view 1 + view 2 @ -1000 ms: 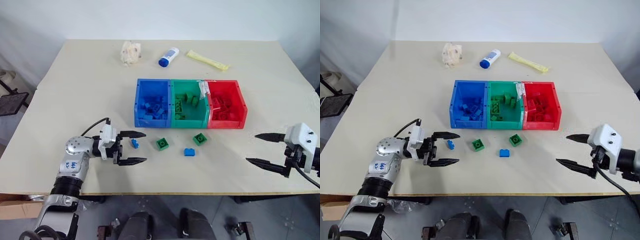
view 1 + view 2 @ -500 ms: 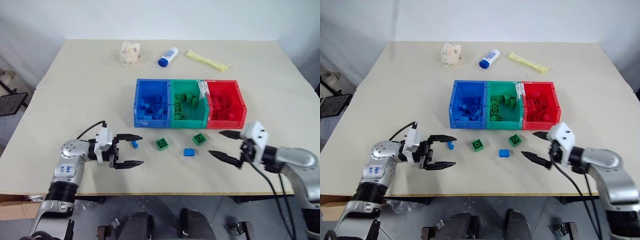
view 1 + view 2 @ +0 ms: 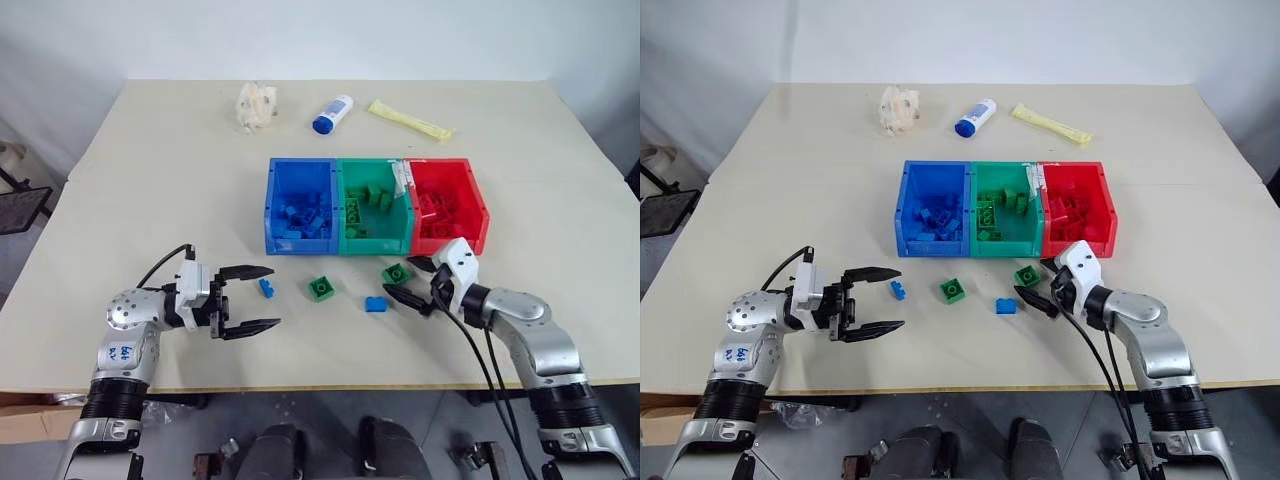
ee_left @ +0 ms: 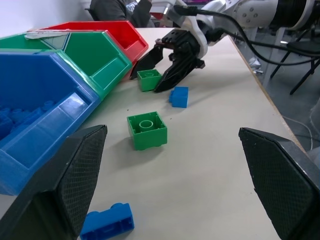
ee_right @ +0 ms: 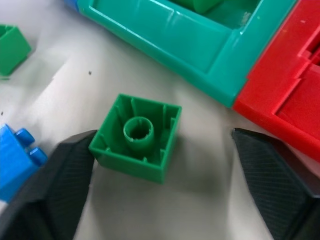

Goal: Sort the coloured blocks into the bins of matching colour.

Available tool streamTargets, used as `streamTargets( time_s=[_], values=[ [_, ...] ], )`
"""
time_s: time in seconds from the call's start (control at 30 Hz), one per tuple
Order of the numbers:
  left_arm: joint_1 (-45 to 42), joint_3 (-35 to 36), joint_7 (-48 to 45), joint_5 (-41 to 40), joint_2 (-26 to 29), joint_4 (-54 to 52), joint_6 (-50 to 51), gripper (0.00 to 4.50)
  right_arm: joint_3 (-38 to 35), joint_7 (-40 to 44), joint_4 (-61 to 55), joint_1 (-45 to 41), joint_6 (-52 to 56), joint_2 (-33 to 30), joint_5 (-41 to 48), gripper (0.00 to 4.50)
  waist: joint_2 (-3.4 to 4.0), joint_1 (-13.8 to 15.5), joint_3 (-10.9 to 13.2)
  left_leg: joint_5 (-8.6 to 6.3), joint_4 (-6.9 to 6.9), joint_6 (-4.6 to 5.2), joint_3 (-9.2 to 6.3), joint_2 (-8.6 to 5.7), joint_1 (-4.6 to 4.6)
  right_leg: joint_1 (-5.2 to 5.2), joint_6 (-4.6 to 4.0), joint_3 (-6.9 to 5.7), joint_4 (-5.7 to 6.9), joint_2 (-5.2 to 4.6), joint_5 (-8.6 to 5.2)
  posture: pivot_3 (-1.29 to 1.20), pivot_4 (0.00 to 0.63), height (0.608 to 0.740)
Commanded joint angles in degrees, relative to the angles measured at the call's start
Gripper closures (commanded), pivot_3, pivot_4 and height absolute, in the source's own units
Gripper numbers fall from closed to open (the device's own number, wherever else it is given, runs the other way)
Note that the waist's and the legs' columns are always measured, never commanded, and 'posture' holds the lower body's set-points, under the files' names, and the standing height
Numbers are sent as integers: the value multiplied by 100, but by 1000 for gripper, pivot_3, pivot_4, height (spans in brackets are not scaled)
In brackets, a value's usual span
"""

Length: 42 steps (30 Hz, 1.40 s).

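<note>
Your right gripper (image 3: 412, 283) sits low at the table (image 3: 150, 180), directly in front of the green bin (image 3: 377, 208), with its fingers apart and bracketing the nearest green block (image 3: 396, 272). In the right wrist view that green block (image 5: 136, 137) lies hollow side up between the two fingers (image 5: 55, 185): one finger looks to be touching or just shy of one side, while the other stands well clear on the red-bin side. The block is square, so it offers no long axis to align with; it sits slightly skewed to the finger line, and I judge that a close from here would square it up or nudge it toward the far finger.

A blue block (image 3: 376, 304) lies just beside the outer finger and risks being caught or pushed.

Your left gripper (image 3: 255, 298) hangs level at the left, fingers wide and holding nothing. A small blue block (image 3: 266, 288) lies below it, just short of its tips, between the fingers' lines. The second green block (image 3: 322, 288) lies between the two grippers, somewhat nearer the left.

The blue bin (image 3: 301, 205), green bin and red bin (image 3: 448, 205) each already hold blocks of their colour. Four blocks remain on the table.
</note>
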Motion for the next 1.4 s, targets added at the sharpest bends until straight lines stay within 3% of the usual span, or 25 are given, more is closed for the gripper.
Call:
streamTargets(
  time_s=[0.03, 0.2, 0.23, 0.63, 0.77, 0.9, 1.2, 1.4],
  values=[
    [66, 102, -55, -132, 75, -161, -26, 0, -56, -75, -121, 49, -56, 56, 46, 1270, 0, -1, 0, 0, 0, 0, 0, 0, 0, 0, 0, 0, 0, 0, 0, 0, 150, 740],
    [13, 33, -68, -92, 100, -116, 29, 0, -76, -131, -217, 105, -63, 87, 64, 2966, 0, -1, 0, 0, 0, 0, -1, 0, 0, 0, 0, 0, 0, 0, 0, 0, 150, 740],
    [-9, 16, -78, -83, 102, -95, 41, 0, -89, -154, -246, 120, -63, 93, 70, 3040, 0, 0, 0, 0, -1, 0, -1, 0, 0, 0, 0, 0, 0, 0, 0, 0, 150, 740],
    [-312, -91, -170, 20, 66, 235, 36, 0, -424, -141, -1834, 445, 718, -475, 584, 3026, 0, 22, 1, 0, -2, 0, 1, 0, -2, -3, 0, 1, -2, 0, 0, 0, 150, 740],
    [-383, -128, -172, 50, -4, 351, -34, 0, -496, -217, -1808, -300, 996, -628, 648, 3026, 1, 13, 0, 0, -2, 0, 1, -1, -2, -4, 0, 2, -2, -1, 0, 0, 150, 740],
    [-421, -149, -164, 73, -71, 423, -87, 0, -306, -276, -1005, -1407, 831, -486, 454, 3026, 0, -52, 0, 0, -3, 0, 4, -1, -2, -8, 0, 3, 0, 0, 0, 0, 150, 740],
    [-518, -154, -96, 122, -171, 518, -204, 0, 135, 281, 349, -2414, 146, -478, 69, 32, 0, -80, 1, 0, -13, 1, -4, -8, -5, -8, -2, -9, 3, -5, -1, 0, 150, 740],
    [-503, -137, -114, 115, -179, 539, -244, 0, 22, 746, 63, -2136, 180, -783, 227, 32, 0, -76, 1, 0, -11, 1, -4, -4, -5, -8, -2, -11, 3, -4, -1, 0, 150, 740]
  ],
)
